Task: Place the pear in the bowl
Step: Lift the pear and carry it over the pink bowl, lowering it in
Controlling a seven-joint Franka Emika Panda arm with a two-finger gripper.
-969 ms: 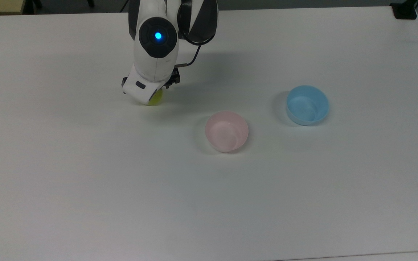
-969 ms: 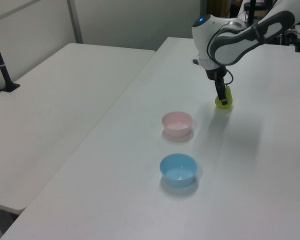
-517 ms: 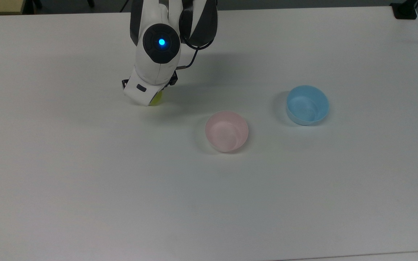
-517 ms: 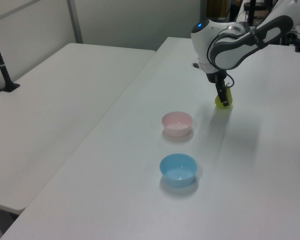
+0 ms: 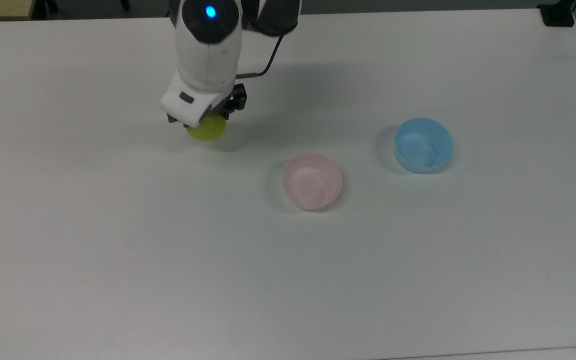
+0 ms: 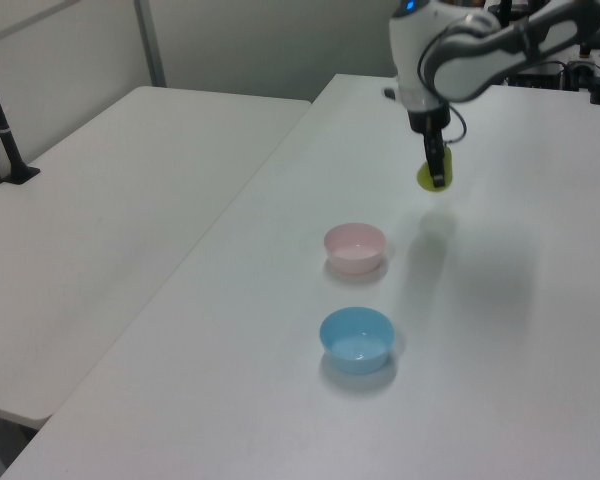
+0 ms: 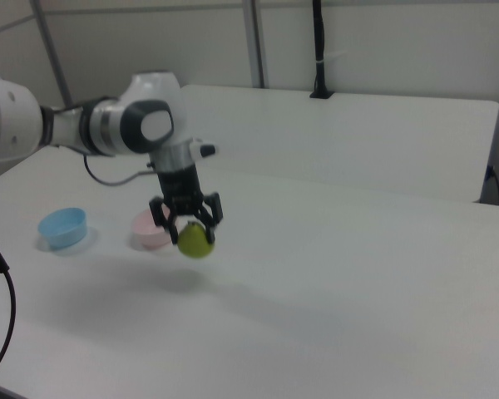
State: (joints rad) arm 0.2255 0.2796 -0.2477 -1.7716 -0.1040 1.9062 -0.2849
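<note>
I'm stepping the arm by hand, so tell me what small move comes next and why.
Probably carry the pear sideways toward the pink bowl, staying at this height. The gripper is shut on the pear, which hangs clear of the table above its shadow, and the bowl sits to the top view's lower right.

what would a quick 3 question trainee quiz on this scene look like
1. True or false: the pear rests on the table.
2. Which bowl is nearer the pear in the top view: A) pink bowl B) blue bowl?
3. Fill in: the gripper is shut on the ____.

Key: 1. False; the right view shows it hanging above its shadow, off the tabletop. 2. A. 3. pear.
</note>
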